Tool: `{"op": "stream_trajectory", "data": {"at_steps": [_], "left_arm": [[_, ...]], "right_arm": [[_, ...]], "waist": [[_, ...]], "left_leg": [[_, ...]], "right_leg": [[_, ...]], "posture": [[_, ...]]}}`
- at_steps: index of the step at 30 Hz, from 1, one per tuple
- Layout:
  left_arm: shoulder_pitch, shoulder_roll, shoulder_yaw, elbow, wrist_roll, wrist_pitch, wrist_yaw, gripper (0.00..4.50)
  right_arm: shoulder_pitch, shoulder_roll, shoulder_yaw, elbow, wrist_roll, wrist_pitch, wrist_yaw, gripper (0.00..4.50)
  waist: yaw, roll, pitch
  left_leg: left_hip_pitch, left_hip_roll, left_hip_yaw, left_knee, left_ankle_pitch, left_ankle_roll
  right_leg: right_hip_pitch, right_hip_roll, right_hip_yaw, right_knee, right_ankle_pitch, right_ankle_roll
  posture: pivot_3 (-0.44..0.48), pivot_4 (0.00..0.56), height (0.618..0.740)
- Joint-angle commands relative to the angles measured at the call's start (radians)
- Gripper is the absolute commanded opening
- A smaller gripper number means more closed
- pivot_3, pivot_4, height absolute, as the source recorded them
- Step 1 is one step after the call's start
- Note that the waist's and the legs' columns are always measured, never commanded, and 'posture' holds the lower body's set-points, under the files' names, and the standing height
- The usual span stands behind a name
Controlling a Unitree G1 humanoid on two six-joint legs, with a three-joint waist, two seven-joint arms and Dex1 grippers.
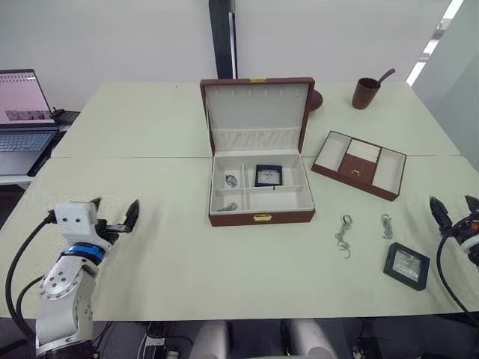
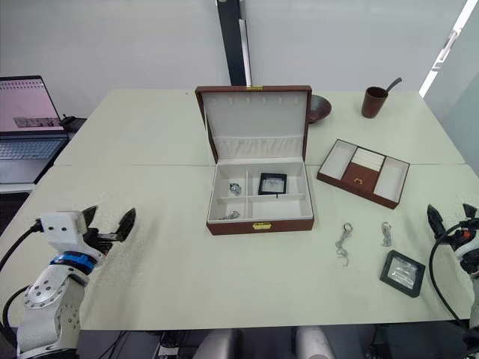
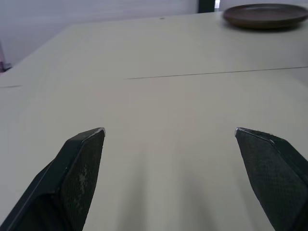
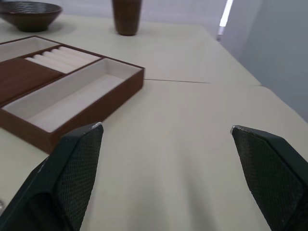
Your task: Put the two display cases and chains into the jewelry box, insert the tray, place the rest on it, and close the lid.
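Note:
The jewelry box (image 1: pixel 260 218) stands open at the table's middle, its lid (image 1: pixel 257 112) upright. One display case (image 1: pixel 268 175) lies in the box's back compartment, and chains (image 1: pixel 230 179) rest in its left compartments. The other display case (image 1: pixel 406 265) lies on the table at the front right. Two loose chains (image 1: pixel 343 235) (image 1: pixel 387 226) lie between it and the box. The tray (image 1: pixel 390 170) sits on the table right of the box. My left gripper (image 1: pixel 116 203) hovers open at the front left, far from everything. My right gripper (image 1: pixel 452 202) is open at the right edge, beyond the display case.
A laptop (image 1: pixel 22 112) stands on a side table at the far left. A brown cup with a spoon (image 1: pixel 367 91) is at the back right, and a dark bowl (image 1: pixel 316 99) sits behind the lid. A black post (image 1: pixel 222 37) rises behind the table.

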Motion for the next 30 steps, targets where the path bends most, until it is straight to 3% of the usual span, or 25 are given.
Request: {"op": "stream_trajectory", "data": {"at_steps": [1,9,13,21,30], "left_arm": [[0.023,0.053,-0.045,-0.078,-0.045,-0.002,-0.137,4.48],[0.138,0.197,-0.174,-0.209,-0.124,0.026,-0.461,4.48],[0.134,0.262,-0.23,-0.234,-0.131,0.002,-0.592,4.48],[0.012,0.318,-0.329,-0.289,-0.147,0.02,-0.726,4.48],[-0.046,0.304,-0.395,-0.275,-0.147,0.015,-0.788,4.48]], "right_arm": [[0.006,-0.07,-0.003,-0.085,0.053,0.046,0.127,4.5],[0.162,-0.209,0.066,-0.302,0.099,0.194,0.422,4.5],[0.22,-0.255,0.095,-0.359,0.057,0.163,0.505,4.5],[0.358,-0.307,0.05,-0.491,0.048,0.204,0.574,4.5],[0.545,-0.314,-0.004,-0.593,-0.042,0.187,0.579,4.5]], "waist": [[0.0,0.0,0.0],[0.001,0.0,0.0],[0.002,0.0,0.0],[0.007,0.0,0.001],[0.002,-0.001,0.001]], "left_leg": [[0.0,0.0,0.0,0.0,0.0,0.0],[0.0,0.001,-0.001,-0.002,0.0,0.0],[0.001,0.001,-0.001,-0.001,0.0,0.0],[0.001,0.0,-0.001,-0.001,0.0,0.001],[0.001,0.0,-0.001,-0.002,0.0,0.001]], "right_leg": [[0.0,0.0,0.0,0.0,0.0,0.0],[0.0,0.0,-0.001,-0.001,-0.001,-0.001],[0.001,0.0,-0.001,-0.001,-0.001,-0.001],[0.001,0.003,-0.001,-0.002,-0.001,-0.001],[0.001,0.004,-0.001,-0.003,-0.001,-0.001]], "posture": [[0.0,0.15,0.74],[0.0,0.15,0.74],[0.0,0.15,0.74],[0.0,0.15,0.74],[0.0,0.15,0.74]]}}
